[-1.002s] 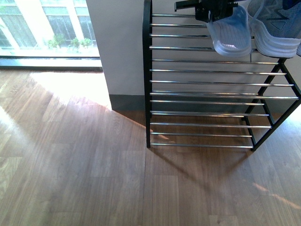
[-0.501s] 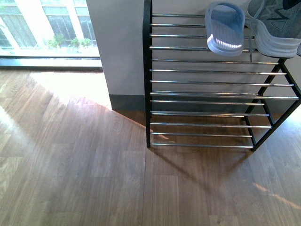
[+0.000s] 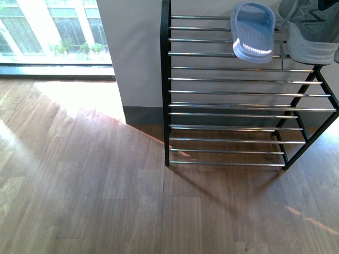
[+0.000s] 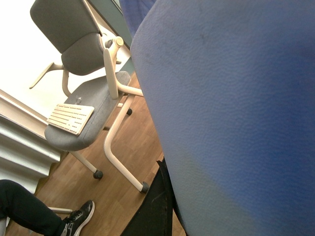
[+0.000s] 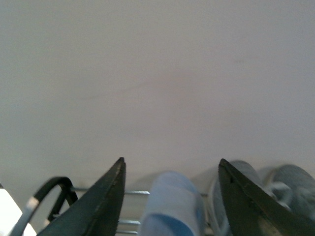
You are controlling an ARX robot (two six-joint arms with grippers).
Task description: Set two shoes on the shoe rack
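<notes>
Right gripper [image 5: 170,196] hangs with its jaws spread and empty, and I see the pale blue slide sandal [image 5: 172,206] straight ahead between them, lying front-to-back on the shoe rack's [image 3: 166,84] top tier just beside the grey sneaker [image 3: 310,32] near its right end.

grey chair [image 4: 83,98], keyboard [image 4: 70,118] on it.
</notes>
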